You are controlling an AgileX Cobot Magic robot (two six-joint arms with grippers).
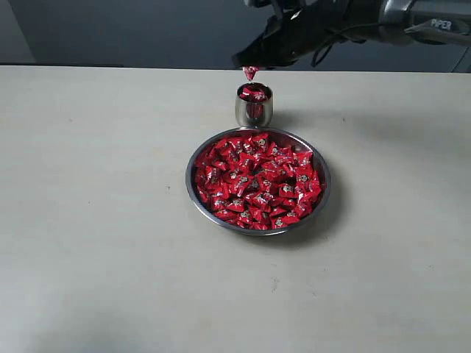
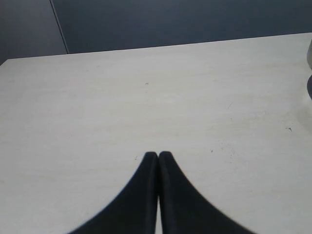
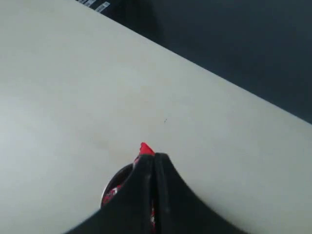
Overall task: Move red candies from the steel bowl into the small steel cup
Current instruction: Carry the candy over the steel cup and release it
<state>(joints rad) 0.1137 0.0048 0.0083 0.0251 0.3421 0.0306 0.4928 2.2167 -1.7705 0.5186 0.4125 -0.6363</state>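
The right hand [image 1: 248,65] is clenched on a single red candy [image 1: 250,73], held just above the small steel cup [image 1: 254,109], which has red wrappers inside. Just beside the cup, the steel bowl [image 1: 190,184] is heaped with red candies [image 1: 256,180]. The left hand [image 2: 158,156] is clenched on nothing above the bare, pale bench [image 1: 96,220]. A dark wall [image 1: 110,29] stands behind. The right arm is cut off at the frame edge. The right wrist view shows only the candy's tip and part of the cup.

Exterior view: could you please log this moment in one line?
right end effector: shut on red candy above small steel cup | left end effector: shut, empty
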